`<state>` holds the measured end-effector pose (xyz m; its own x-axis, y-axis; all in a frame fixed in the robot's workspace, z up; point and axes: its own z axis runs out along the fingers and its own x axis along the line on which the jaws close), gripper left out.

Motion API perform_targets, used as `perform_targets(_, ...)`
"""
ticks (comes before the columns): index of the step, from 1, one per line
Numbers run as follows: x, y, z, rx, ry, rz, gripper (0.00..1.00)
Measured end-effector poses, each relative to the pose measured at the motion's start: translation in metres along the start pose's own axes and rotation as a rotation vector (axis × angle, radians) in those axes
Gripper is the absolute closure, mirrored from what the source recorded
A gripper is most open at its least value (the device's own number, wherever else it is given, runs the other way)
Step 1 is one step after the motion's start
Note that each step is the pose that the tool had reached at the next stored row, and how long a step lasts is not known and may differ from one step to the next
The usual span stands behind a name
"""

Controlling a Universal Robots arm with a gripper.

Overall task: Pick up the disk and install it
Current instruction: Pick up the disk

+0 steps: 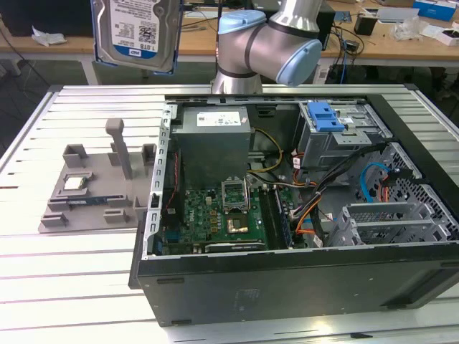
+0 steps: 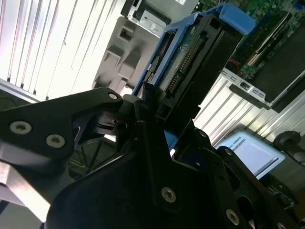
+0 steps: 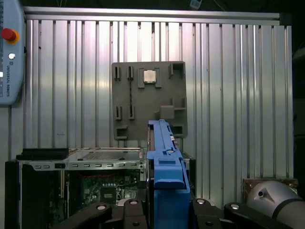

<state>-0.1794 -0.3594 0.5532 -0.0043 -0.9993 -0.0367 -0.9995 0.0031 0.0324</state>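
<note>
Disk (image 1: 136,32) pinched between gripper (image 3: 169,210) jaws, long axis projected away; held upper left, drive cage (image 1: 341,143) upper right.

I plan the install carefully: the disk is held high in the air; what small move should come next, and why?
Probably carry the disk toward the exterior view's right, over the drive cage: the claw grips it high above the grey fixture, well aside from that cage.

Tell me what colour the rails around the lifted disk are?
Blue; the disk shows its rails best in the first wrist view.
</note>
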Motion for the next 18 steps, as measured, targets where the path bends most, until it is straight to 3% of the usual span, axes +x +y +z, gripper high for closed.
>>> perform_targets(12,-0.0001,-0.0537,0.0005,-0.0036,0.0002,0.0,0.63)
perform_targets(14,-0.0002,-0.0677,0.0005,-0.0044,0.0003,0.0,0.63)
perform_targets(18,-0.0002,-0.086,0.0005,-0.0055,0.0003,0.0,0.63)
